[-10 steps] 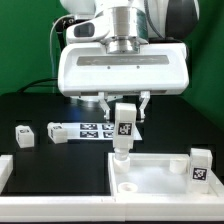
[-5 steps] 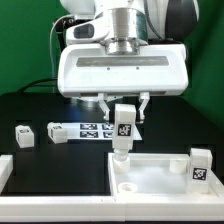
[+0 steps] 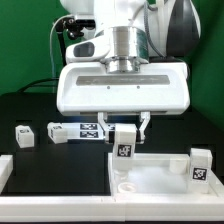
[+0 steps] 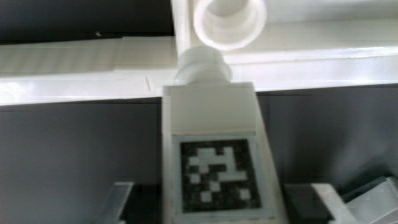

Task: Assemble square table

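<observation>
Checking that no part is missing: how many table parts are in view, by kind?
Legs: 4
Tabletop: 1
Total: 5

I counted one square tabletop [image 3: 165, 178] on the desk [image 3: 60, 170]. There were four small tagged leg blocks in all: one held leg block [image 3: 125, 150] in the single end effector [image 3: 127, 135], one standing leg block [image 3: 202, 166] on the tabletop, and two lying loose, the outer leg block [image 3: 23, 136] and the inner leg block [image 3: 58, 132]. One marker board [image 3: 92, 128] lay there, under one robot arm [image 3: 125, 45].
</observation>
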You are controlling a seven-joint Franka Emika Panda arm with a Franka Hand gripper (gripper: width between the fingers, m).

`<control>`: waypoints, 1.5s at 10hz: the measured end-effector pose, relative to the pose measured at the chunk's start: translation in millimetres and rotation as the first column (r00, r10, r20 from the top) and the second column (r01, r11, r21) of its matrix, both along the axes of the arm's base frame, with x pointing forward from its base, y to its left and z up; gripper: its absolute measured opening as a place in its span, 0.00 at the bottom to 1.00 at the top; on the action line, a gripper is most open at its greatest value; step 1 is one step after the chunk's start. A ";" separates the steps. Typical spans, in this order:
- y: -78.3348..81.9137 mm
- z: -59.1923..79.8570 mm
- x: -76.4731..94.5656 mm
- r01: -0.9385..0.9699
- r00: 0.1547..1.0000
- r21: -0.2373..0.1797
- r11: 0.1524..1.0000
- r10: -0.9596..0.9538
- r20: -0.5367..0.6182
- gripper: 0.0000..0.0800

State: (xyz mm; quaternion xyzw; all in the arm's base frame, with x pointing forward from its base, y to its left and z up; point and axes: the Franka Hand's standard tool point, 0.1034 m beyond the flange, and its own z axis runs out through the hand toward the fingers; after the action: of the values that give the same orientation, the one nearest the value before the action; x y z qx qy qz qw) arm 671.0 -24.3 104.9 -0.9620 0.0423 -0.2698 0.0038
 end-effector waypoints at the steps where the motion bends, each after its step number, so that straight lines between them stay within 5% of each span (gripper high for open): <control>1: 2.2 -4.3 -2.1 -0.002 1.000 -0.002 1.000 0.002 -0.003 0.36; 6: 19.9 -18.7 -6.4 -0.023 1.000 -0.005 1.000 0.023 -0.009 0.36; 15: 14.3 -29.1 -10.3 -0.011 1.000 -0.034 0.999 0.012 0.027 0.36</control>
State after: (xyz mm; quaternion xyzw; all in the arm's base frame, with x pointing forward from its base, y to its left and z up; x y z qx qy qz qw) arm 660.8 -9.9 75.8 -0.9584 0.0324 -0.2835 -0.0103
